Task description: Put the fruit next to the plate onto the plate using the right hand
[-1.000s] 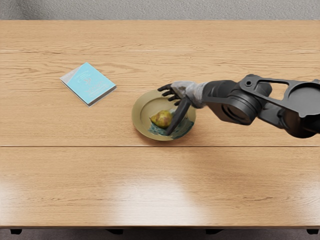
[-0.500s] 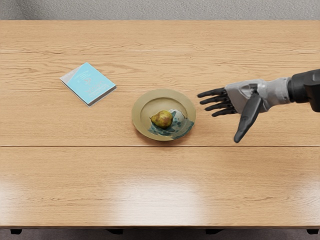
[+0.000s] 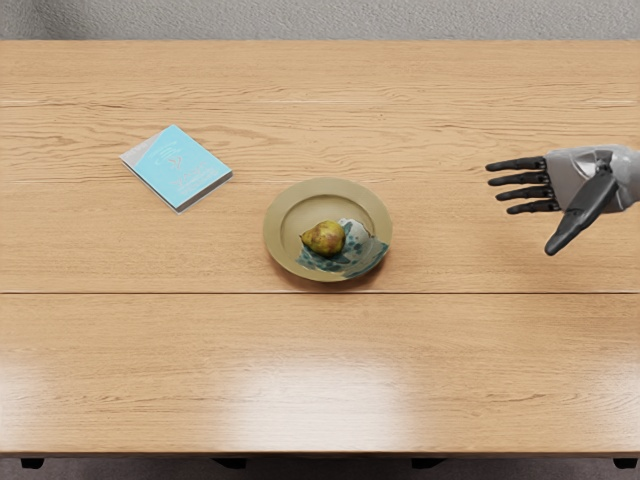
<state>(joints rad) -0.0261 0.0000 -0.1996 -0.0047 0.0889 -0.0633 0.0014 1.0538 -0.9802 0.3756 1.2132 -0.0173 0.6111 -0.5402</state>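
Well, there it was: the small yellow-green pear [image 3: 323, 238] sat inside the round olive-gold plate with the blue-green pattern [image 3: 285, 205], near its middle and clear of the rim as far as the head view showed. The robot's grey right hand with black fingers [image 3: 572, 183] hung over the pale wooden table [image 3: 320, 360] at the picture's right edge, well apart from the plate. Its fingers [image 3: 515, 179] were spread and straight, the thumb angled down, nothing in its grasp. The left arm was nowhere in the shot.

By my reading the task looked done, so the dangers were all about undoing it. First worry: a pear is rounded and the plate looked shallow, so any jolt to the table could have set the fruit rolling toward the rim. Second: that open hand. If it swept in low toward the centre, those outstretched fingers could have clipped the plate's right-hand rim and slid it, or tipped the pear out. Whether the pear lay settled or was rocking, one picture could not say.

The light-blue paperback book [image 3: 176, 167] lay flat away to the plate's left, well apart, and I judged it no factor. Safest call, to my eye: a high path, clear of the plate, for any further move.
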